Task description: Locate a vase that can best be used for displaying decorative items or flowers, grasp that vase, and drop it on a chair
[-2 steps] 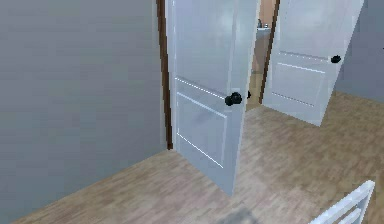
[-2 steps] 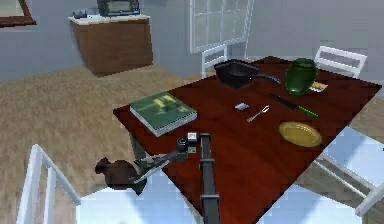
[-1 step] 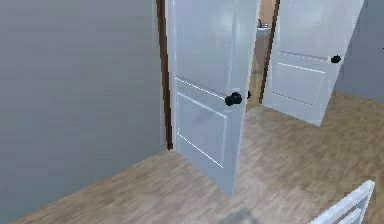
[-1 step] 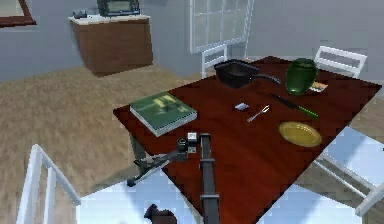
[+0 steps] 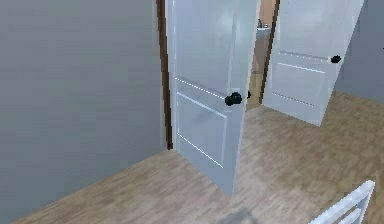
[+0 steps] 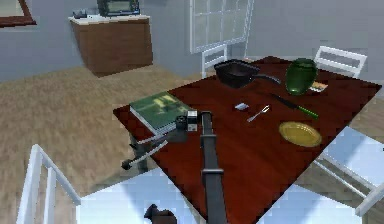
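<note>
On the red table [image 6: 262, 165] a green book [image 6: 160, 106] lies just beyond the pincer [image 6: 132, 160], with a black pan [image 6: 238, 72], a piece of cutlery [image 6: 258, 113] and a yellow plate [image 6: 300, 133] well off toward the arm side view's right. Far beyond the pincer stands a wooden cabinet [image 6: 112, 45] carrying a dark appliance [image 6: 122, 8]. Ahead, a near white door [image 5: 205, 80] and a far white door [image 5: 310, 55] have black knobs.
</note>
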{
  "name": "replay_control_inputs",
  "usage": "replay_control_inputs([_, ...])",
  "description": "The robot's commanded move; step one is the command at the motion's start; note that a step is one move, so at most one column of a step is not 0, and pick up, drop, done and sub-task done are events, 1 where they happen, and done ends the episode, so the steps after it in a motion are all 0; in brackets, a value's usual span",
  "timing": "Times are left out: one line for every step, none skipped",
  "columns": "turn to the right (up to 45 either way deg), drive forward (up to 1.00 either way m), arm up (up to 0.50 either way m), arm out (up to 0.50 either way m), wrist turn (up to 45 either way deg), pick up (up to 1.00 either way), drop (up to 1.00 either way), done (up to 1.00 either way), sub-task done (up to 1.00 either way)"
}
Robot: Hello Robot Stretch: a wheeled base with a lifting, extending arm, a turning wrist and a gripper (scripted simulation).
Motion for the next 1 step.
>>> replay_control_inputs([0.0, 0.0, 0.0, -0.08, 0.0, 0.0, 0.0, 0.0, 0.0])
